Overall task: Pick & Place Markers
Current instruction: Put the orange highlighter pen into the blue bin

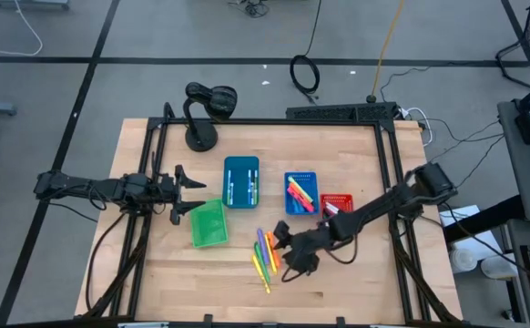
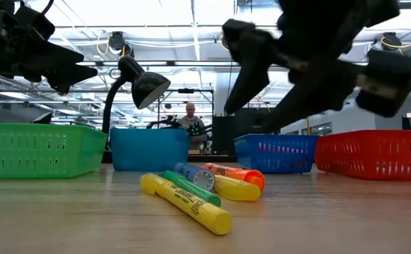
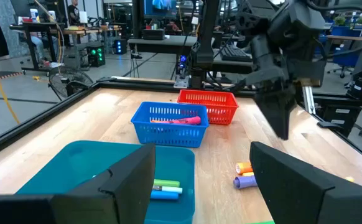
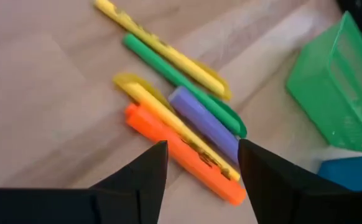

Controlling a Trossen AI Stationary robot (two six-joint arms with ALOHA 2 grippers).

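Markers point(image 1: 265, 253) lie bunched on the bare wood near the front-middle of the table point(image 1: 356, 282), side by side and touching, their long axes running roughly front-to-back with a slight lean. In the right wrist view you can pick them apart: an orange marker point(image 4: 181, 155), a yellow one point(image 4: 168, 121) pressed against it, a purple one point(image 4: 203, 121), a green marker point(image 4: 181, 84) and a long yellow marker point(image 4: 162, 53) at the far edge, all nearly parallel, slanting the same way. From table height the nearest yellow marker point(image 2: 186, 203) points diagonally toward the camera, with the green one point(image 2: 191, 189) just behind it.

The right gripper point(image 1: 288, 260) hangs right over that cluster, just beside the pile's right edge, fingers spread apart and nothing between them; the orange marker shows in the gap below the fingertips point(image 4: 153, 165).

More markers are already sorted: pink and yellow ones sit in the blue bin point(image 1: 288, 208), lying at a slant, and a couple of white-bodied ones lie lengthwise in the teal bin point(image 1: 228, 166). The red bin point(image 1: 344, 199) stands just right of the blue one, the green bin point(image 1: 195, 235) left of the pile.

The left gripper point(image 1: 190, 187) waits at the table's left side, near the green bin, jaws wide and empty. A black desk lamp point(image 1: 206, 109) stands at the back.
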